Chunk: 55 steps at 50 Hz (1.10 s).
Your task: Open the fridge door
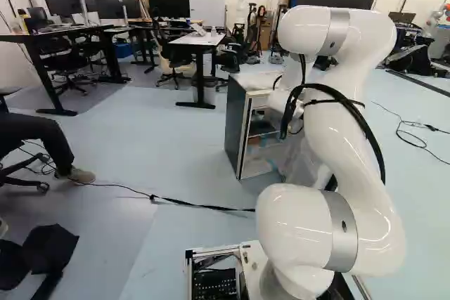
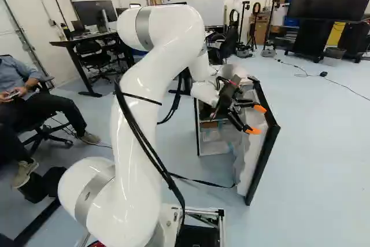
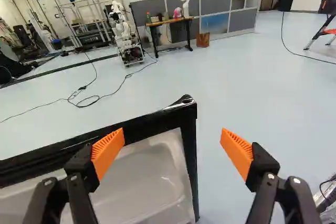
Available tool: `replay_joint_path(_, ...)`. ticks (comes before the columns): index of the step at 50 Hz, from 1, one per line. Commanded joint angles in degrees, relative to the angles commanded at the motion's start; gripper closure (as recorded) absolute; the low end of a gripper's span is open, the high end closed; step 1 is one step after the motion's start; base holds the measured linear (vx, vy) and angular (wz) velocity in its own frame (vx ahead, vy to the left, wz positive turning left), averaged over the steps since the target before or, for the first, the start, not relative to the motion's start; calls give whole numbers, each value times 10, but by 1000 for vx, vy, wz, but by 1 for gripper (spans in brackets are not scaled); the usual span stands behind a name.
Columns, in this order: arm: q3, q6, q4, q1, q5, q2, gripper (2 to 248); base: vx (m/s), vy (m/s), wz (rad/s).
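Note:
My gripper (image 2: 256, 120) is open in the right base view, its orange-tipped fingers reaching over the inner side of the fridge door (image 2: 265, 148). That door stands swung wide from the fridge body (image 1: 238, 121), whose shelves show in the left base view. In the wrist view nothing is held by the gripper (image 3: 172, 148); the door's black rim (image 3: 142, 123) and its corner appear between and ahead of the spread fingers, with the pale inner lining below. Whether a finger touches the door cannot be told. The arm hides the gripper in the left base view.
A black cable (image 1: 190, 204) crosses the floor left of the fridge. A seated person's leg (image 1: 35, 138) is at the left. Desks (image 1: 200, 41) and chairs stand behind. Beyond the door, the wrist view shows another robot (image 3: 125, 35), a wooden table (image 3: 170, 22) and loose floor cables (image 3: 86, 98).

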Motion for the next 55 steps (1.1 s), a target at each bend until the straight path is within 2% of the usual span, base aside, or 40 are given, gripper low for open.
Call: replay_joint_path(55,-247,0,-8,-40,0,-128,3,0,0,0)
